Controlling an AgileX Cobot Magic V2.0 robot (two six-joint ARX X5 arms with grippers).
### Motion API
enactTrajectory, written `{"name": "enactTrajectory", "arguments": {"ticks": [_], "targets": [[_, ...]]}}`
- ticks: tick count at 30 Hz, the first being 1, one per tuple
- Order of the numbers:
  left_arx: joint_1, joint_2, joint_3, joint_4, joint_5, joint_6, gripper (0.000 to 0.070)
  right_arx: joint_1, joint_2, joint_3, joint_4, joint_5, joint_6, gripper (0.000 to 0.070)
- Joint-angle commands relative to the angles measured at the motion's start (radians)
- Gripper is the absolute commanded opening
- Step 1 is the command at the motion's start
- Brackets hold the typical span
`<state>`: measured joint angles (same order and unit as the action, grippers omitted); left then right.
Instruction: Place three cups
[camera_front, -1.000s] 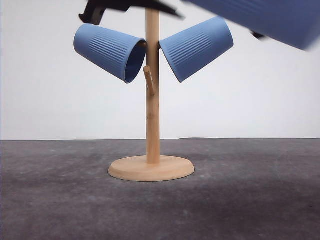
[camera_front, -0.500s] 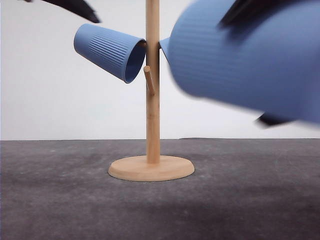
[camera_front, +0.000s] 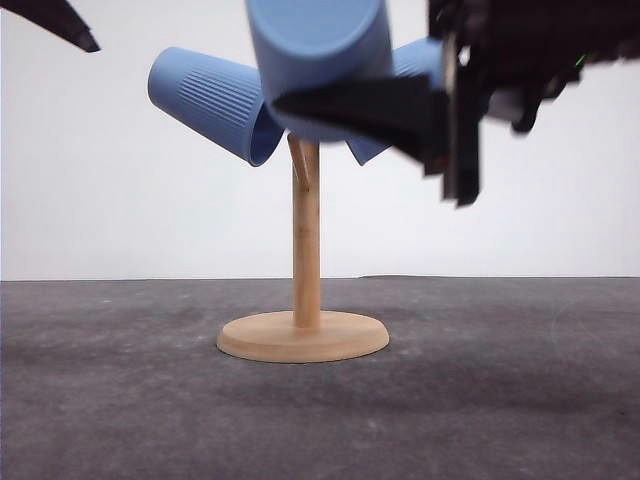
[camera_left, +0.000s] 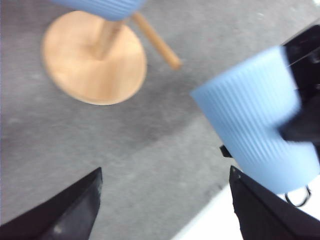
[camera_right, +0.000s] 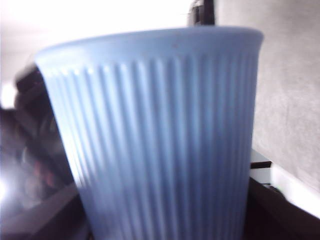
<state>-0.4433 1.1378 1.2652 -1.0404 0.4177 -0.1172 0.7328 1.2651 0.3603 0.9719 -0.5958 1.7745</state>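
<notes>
Two light-blue ribbed cups hang on the wooden cup tree (camera_front: 305, 240): one on the left (camera_front: 212, 100), one on the right (camera_front: 412, 55), partly covered. My right gripper (camera_front: 335, 105) is shut on the third cup (camera_front: 318, 55), which it holds in front of the top of the pole, close to the bare front peg (camera_front: 299, 158). The right wrist view shows this cup (camera_right: 160, 135) up close. In the left wrist view the held cup (camera_left: 252, 120) hangs off to one side of the tree's base (camera_left: 92, 57). My left gripper (camera_left: 165, 175) is open with nothing in it, its tip (camera_front: 60, 20) at the upper left.
The tree's round wooden base (camera_front: 303, 337) stands in the middle of a dark grey table (camera_front: 500, 400), with a white wall behind. A bare peg (camera_left: 156, 41) juts from the pole, below the rim of a hung cup (camera_left: 100, 6).
My right gripper has swung the held cup from the upper right to the left, in front of the pole's top. The left gripper has drawn back to the upper left corner.
</notes>
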Motion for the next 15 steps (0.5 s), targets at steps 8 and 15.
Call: {"name": "enactTrajectory", "arguments": {"ticks": [8, 15], "targets": [[0.019, 0.006, 0.023, 0.008, 0.002, 0.028, 0.0486, -0.031, 0.148, 0.062, 0.09, -0.039, 0.093, 0.0418], [0.019, 0.006, 0.023, 0.008, 0.002, 0.027, 0.0486, -0.106, 0.254, 0.134, 0.09, -0.096, 0.093, 0.0418]]}}
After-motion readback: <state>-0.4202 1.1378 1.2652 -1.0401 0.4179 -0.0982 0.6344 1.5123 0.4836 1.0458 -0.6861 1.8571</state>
